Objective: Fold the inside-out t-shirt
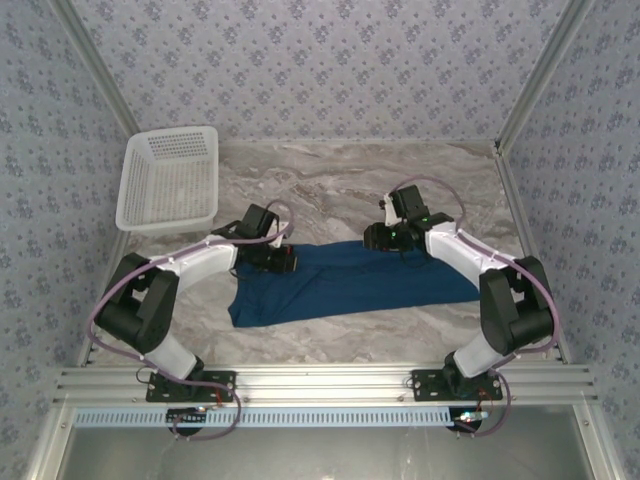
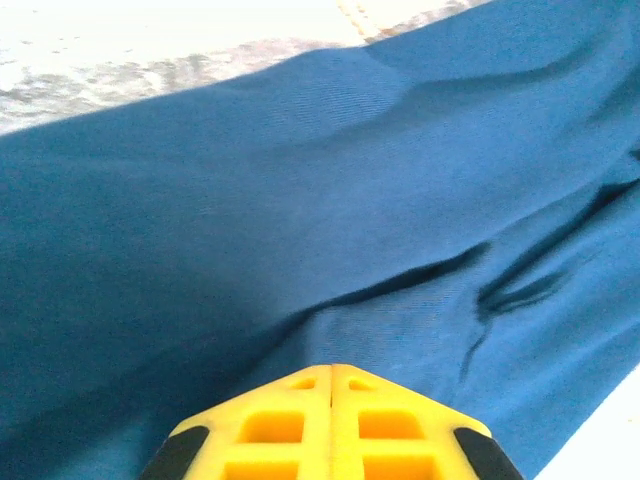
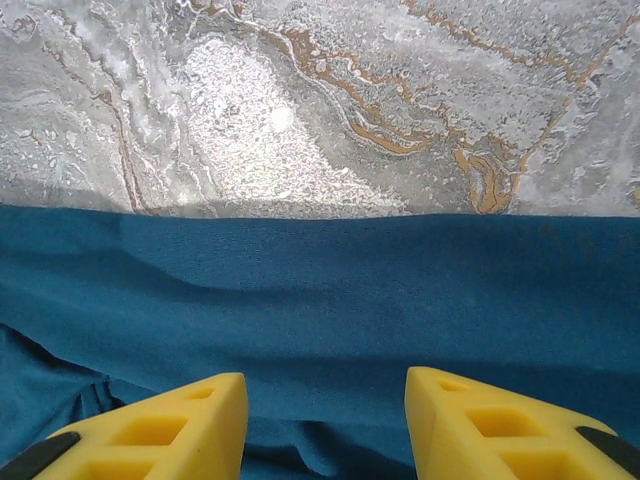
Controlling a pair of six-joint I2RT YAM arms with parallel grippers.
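Observation:
The inside-out t-shirt (image 1: 350,280) lies on the marble table as a long dark-blue strip, folded lengthwise. My left gripper (image 1: 283,262) is moving over the strip's left part. In the left wrist view its yellow fingertips (image 2: 331,368) are pressed together, and a crease in the cloth (image 2: 300,200) runs right into them. My right gripper (image 1: 372,237) hovers over the strip's far edge, right of centre. In the right wrist view it (image 3: 325,385) stands open above the cloth (image 3: 320,290), with nothing between the fingers.
A white lattice basket (image 1: 170,180) stands at the back left of the table. Bare marble (image 3: 320,100) lies beyond the shirt's far edge. Patterned walls close in the table on three sides.

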